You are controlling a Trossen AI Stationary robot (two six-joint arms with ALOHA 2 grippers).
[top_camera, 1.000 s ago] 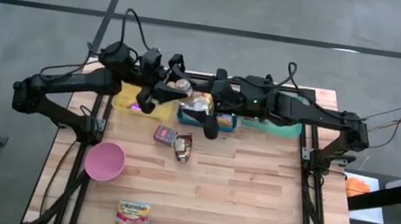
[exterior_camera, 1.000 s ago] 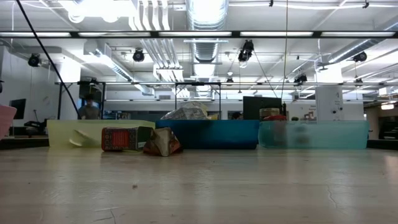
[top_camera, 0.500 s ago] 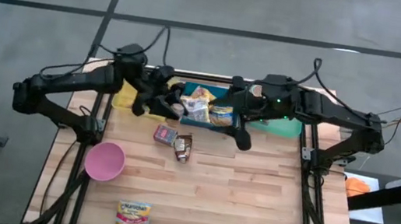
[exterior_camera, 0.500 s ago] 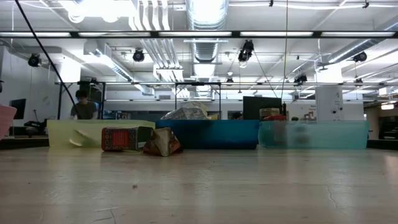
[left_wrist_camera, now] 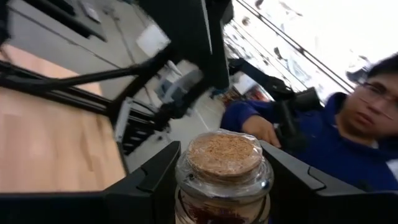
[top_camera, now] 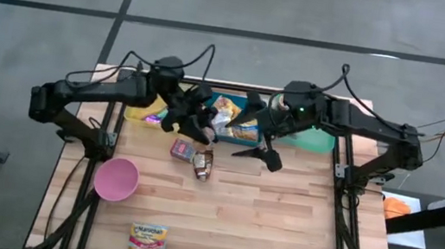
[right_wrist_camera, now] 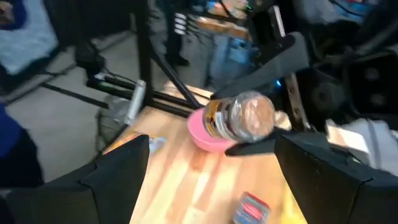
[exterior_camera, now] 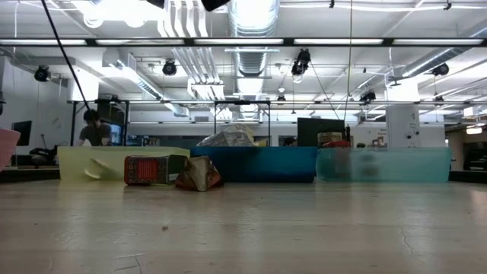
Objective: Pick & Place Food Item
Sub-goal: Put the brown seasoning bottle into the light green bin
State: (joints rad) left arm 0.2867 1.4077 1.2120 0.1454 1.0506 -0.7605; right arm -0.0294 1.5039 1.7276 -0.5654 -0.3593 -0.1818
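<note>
Both arms swung forward, left gripper (top_camera: 198, 126) gripping jar (left_wrist_camera: 224, 163)

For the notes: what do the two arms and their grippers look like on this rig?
Both arms are black, built of jointed links. Loose black cables loop above the left arm and the right arm, and a small green light shows near the right arm's wrist. The left gripper and right gripper each have two flat, dark, angular fingers. I can't make out any markings.
</note>
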